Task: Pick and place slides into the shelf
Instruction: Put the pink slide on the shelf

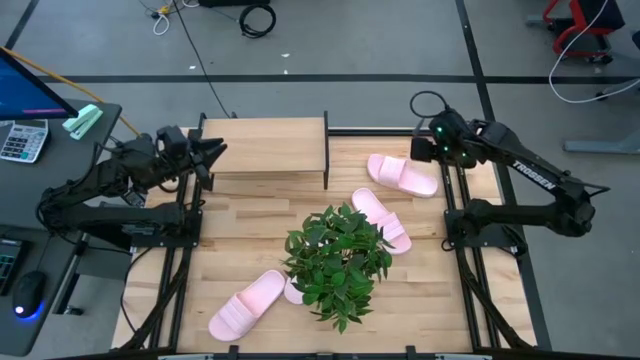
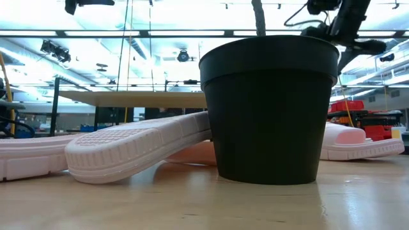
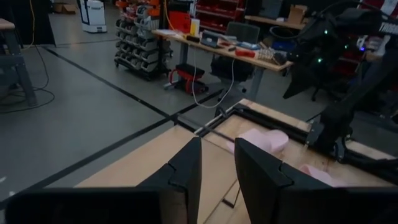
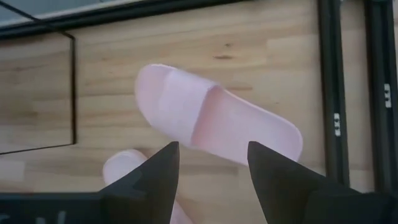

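The shelf (image 1: 265, 145), a light-wood board on a black frame, stands at the table's far left. One pink slide (image 1: 403, 175) lies flat at the far right, a second (image 1: 382, 218) just nearer, and a third (image 1: 248, 303) at the near left. My right gripper (image 4: 211, 162) hovers open above the far-right slide (image 4: 211, 118), its fingers pointing steeply down and clear of it. My left gripper (image 3: 217, 171) is raised at the shelf's left end (image 1: 215, 152), pointing nearly level across the shelf, with a narrow empty gap between its fingers.
A potted green plant (image 1: 338, 260) in a black pot (image 2: 268, 108) stands mid-table among the slides, and a bit of pink (image 1: 293, 290) peeks out beside it. Black frame rails (image 1: 455, 200) run along the table's sides. A desk with a calculator (image 1: 22, 140) stands to the left.
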Robot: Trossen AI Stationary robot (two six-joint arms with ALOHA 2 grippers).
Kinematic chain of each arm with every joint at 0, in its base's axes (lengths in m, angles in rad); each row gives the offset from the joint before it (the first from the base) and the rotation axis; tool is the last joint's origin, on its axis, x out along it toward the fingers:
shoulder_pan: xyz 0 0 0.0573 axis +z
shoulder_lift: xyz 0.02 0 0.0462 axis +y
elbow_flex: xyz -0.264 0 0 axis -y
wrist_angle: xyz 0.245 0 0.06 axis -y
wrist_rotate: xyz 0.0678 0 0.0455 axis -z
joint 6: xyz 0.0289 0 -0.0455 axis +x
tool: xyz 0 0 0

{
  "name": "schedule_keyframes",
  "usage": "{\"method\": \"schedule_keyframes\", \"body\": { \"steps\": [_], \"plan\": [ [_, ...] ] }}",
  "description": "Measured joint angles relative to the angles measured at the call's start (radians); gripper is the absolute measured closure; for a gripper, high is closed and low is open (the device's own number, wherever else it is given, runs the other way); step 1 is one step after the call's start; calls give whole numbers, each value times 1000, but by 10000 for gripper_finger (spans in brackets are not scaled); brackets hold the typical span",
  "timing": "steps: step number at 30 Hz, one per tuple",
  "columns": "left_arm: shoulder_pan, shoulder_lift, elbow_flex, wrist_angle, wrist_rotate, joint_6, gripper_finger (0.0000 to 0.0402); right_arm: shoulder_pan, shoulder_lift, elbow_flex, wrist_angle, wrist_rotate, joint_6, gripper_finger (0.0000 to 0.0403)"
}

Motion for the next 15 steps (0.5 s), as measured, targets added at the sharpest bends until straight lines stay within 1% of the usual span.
{"method": "schedule_keyframes", "body": {
  "steps": [2, 8, 15],
  "plan": [
    [0, 0, 0, -13, 0, -4, 303, -8, -2, -33, 15, -8, 9, 206],
    [0, 0, 0, -12, 0, -4, 301, -4, -7, -152, 134, -89, 73, 206],
    [0, 0, 0, -41, 0, -4, 304, 22, -7, -289, 327, -101, 206, 206]
  ]
}}
